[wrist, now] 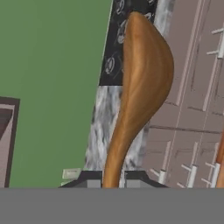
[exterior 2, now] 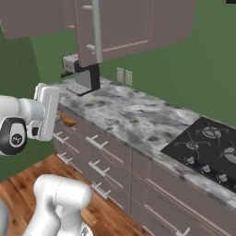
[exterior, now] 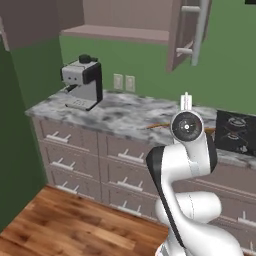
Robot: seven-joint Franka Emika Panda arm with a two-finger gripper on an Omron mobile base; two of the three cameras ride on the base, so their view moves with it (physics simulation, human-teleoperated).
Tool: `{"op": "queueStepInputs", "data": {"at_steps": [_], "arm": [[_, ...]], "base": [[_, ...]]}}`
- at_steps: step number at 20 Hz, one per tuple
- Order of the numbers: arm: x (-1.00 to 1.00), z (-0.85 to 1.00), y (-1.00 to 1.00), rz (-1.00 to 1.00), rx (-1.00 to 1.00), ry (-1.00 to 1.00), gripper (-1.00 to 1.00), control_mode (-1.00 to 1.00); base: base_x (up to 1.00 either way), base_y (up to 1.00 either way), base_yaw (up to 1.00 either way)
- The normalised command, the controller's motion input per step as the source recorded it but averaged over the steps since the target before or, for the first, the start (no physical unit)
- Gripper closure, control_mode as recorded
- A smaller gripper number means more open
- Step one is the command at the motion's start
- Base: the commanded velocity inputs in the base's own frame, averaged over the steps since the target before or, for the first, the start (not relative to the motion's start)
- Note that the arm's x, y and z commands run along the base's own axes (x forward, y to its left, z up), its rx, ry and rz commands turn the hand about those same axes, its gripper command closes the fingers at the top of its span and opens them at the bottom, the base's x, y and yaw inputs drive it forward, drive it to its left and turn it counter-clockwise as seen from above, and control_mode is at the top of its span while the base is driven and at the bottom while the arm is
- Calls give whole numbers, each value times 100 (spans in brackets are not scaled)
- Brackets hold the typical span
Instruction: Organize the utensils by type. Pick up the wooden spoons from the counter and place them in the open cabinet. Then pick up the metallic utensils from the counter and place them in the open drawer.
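Gripper (wrist: 113, 183) clenched on handle of orange-brown wooden spoon (wrist: 142, 87), held in air off counter (exterior: 120, 117). I judge first step in hand: carrying spoon. Next I raise it, swing toward open cabinet (exterior: 120, 34), release on shelf.

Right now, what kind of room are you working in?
A simulated kitchen, by the look of it: a marbled stone counter over rows of drawers, a black gas cooktop set into it, and an espresso machine beneath the wall cabinets.
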Motion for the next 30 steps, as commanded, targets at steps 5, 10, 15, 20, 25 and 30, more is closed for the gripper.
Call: {"op": "queueStepInputs", "data": {"at_steps": [5,10,15,20,25,30], "arm": [[0,0,0,0,0,0,100,100],[0,0,0,0,0,0,100,100],[0,0,0,0,0,0,100,100],[0,0,0,0,0,0,100,100],[0,0,0,0,0,0,100,100],[0,0,0,0,0,0,100,100]], "base": [[41,64,0],[55,47,-3],[69,50,-22],[71,45,-31],[69,30,-36],[54,13,-38]]}}
